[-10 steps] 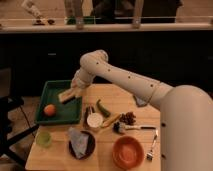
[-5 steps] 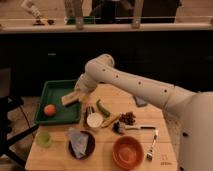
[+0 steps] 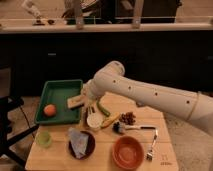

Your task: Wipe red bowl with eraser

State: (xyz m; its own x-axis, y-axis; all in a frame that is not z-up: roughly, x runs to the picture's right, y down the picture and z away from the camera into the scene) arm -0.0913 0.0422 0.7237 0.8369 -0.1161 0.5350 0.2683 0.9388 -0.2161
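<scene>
Now the white arm's gripper (image 3: 83,99) hangs over the right rim of the green plastic tray (image 3: 57,88) at the far left of the wooden table (image 3: 54,160), its claw pinching the tan rectangular eraser (image 3: 75,102). A round orange fruit (image 3: 49,110) lies in the tray. The red round bowl (image 3: 127,152) sits empty at the near right, well apart from the eraser, with a metal fork (image 3: 151,148) just right of it and a dark plate (image 3: 80,145) to its left.
</scene>
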